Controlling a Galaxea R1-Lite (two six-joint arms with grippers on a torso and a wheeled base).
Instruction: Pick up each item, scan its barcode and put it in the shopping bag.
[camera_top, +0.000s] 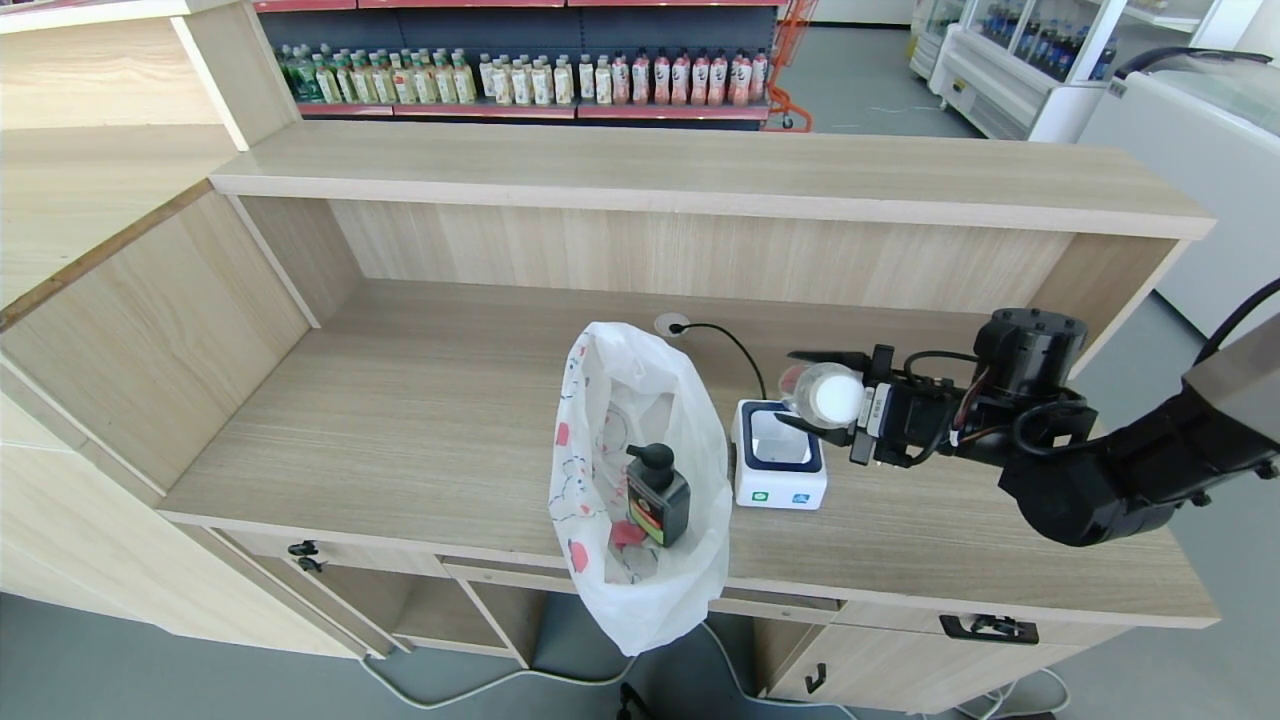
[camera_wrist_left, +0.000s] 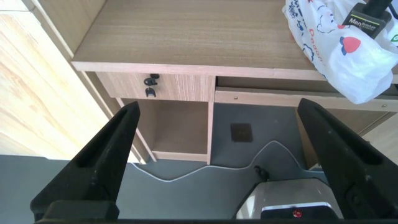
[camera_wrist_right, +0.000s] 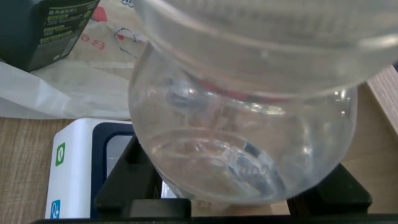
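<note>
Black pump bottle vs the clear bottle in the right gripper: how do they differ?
Place: the black pump-top bottle sits inside the white plastic shopping bag; the clear plastic bottle is clamped in the right gripper above the white scanner box.
Look: the pump bottle is opaque and dark with a pump head; the clear bottle is see-through with a white round end.
Shared: both are bottles, over the wooden counter.

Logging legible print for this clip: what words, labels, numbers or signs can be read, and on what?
Nothing can be quoted reliably.
Pump bottle in the shopping bag: label print, too small to read.
Shopping bag: red lettering, creased, unreadable.
Scanner: one green and one blue icon, no legible words.
Clear bottle in the right tool: no readable print.
Shelf bottles: labels too small.
</note>
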